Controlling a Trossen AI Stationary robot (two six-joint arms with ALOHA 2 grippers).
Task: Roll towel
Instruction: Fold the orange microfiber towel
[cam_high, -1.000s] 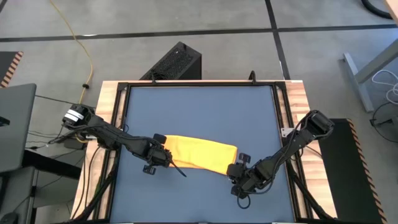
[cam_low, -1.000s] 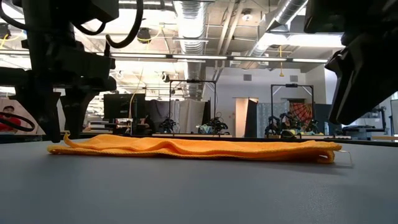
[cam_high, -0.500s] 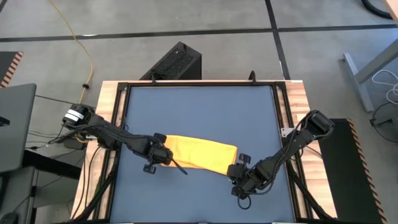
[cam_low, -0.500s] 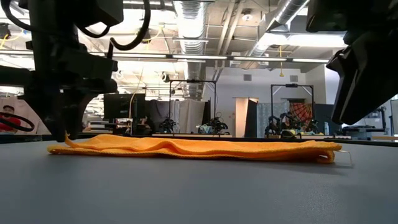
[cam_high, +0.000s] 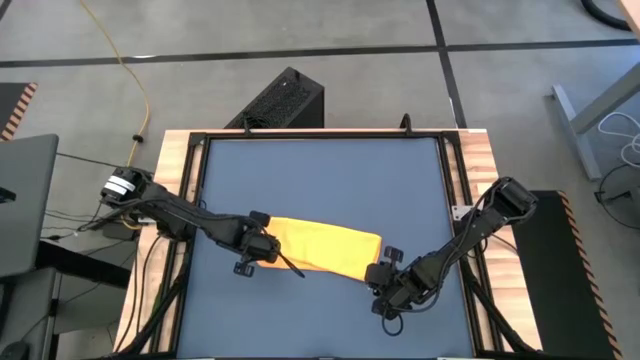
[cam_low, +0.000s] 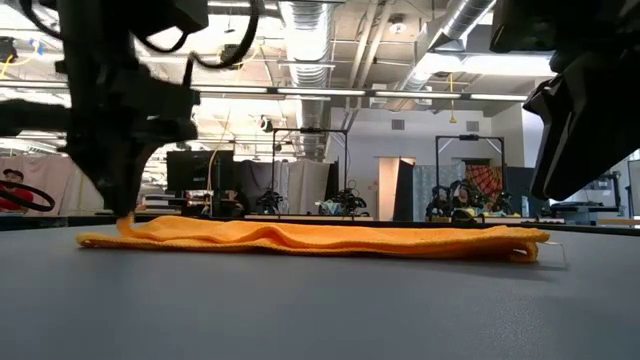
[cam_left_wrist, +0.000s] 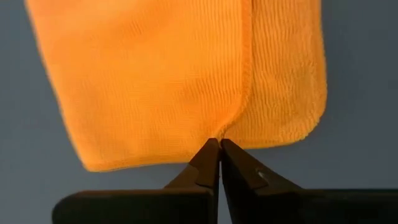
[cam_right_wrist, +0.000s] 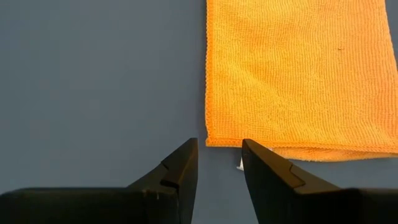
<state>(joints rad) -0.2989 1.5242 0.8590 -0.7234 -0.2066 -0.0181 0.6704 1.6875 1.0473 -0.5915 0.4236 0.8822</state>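
Left fingers (cam_left_wrist: 219, 144) clenched on towel (cam_high: 320, 246) edge; right fingers (cam_right_wrist: 217, 152) parted beside its blank tag (cam_right_wrist: 240, 165).

Bright, even overhead light from ceiling strip lights (cam_low: 330, 92) in the low view; shadows are soft. The near arms there are dark, blurred silhouettes. Wrist views are sharp.

**Open room across the far half of the tabletop**

The dark blue tabletop (cam_high: 320, 180) is lying bare along its far edge and corners. The flat, folded yellow cloth towel (cam_high: 325, 246) is occupying the middle toward the near edge, with both dark arms crowding its two ends.
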